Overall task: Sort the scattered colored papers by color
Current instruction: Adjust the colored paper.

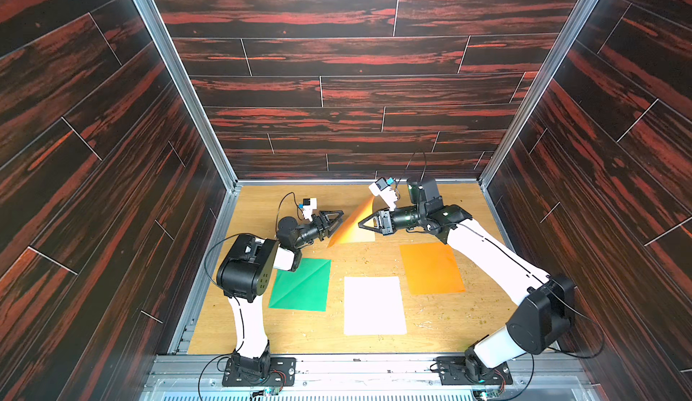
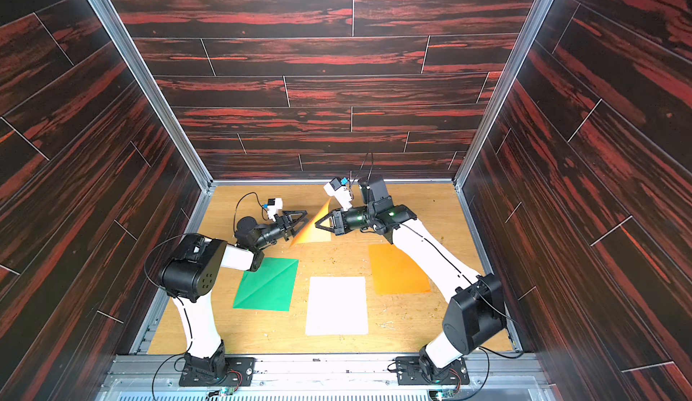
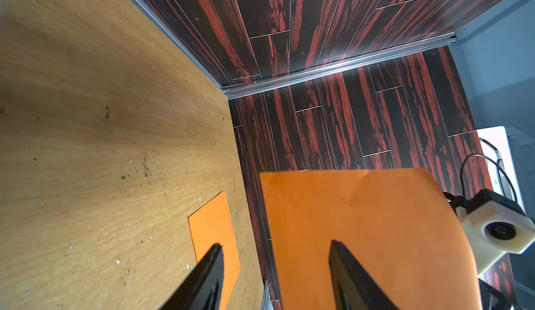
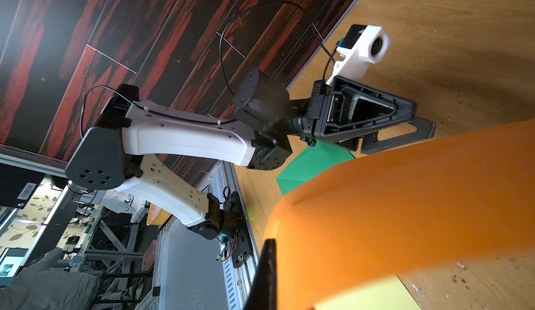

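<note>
Your right claw (image 1: 361,226) pinches an orange sheet (image 1: 352,221), tilted up over bare wood far across the table (image 1: 430,324). Your left claw (image 1: 336,224) stands spread just beside it.

Both top views bright, evenly lit from above; worktop (image 1: 449,324) sharp, wall panels (image 1: 355,54) dark, straight lines still straight at edges. Left wrist: glare on metal rail (image 3: 333,69), left gripper (image 3: 275,244) blurred. Right wrist: orange paper (image 4: 405,207) soft, broad shadow upper right.
</note>
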Action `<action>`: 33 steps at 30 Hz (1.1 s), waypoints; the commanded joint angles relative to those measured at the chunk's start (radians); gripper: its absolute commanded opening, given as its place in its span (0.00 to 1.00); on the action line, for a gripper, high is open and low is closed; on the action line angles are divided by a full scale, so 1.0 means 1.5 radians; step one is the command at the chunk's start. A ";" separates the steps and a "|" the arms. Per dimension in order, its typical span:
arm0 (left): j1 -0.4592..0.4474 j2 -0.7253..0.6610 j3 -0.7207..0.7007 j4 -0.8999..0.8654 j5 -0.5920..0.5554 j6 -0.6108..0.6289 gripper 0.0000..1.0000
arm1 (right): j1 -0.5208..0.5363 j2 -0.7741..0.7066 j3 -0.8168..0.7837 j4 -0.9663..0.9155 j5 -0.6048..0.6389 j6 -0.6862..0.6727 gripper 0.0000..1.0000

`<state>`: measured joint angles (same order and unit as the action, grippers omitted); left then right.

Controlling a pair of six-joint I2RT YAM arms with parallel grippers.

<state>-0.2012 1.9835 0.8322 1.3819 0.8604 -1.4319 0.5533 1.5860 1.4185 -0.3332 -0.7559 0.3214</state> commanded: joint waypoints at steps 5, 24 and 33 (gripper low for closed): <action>-0.002 -0.068 -0.005 0.020 0.000 -0.026 0.62 | 0.008 0.037 -0.032 0.060 -0.046 -0.008 0.00; -0.001 -0.088 -0.040 0.019 -0.016 0.000 0.60 | 0.006 0.021 -0.040 -0.073 0.159 -0.048 0.00; 0.000 -0.110 -0.064 0.020 -0.013 0.011 0.57 | 0.001 0.035 -0.025 -0.088 0.206 -0.043 0.00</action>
<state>-0.2012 1.8744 0.7563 1.3842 0.8356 -1.4403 0.5560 1.6470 1.3464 -0.4370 -0.4889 0.2649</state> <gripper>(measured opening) 0.572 0.042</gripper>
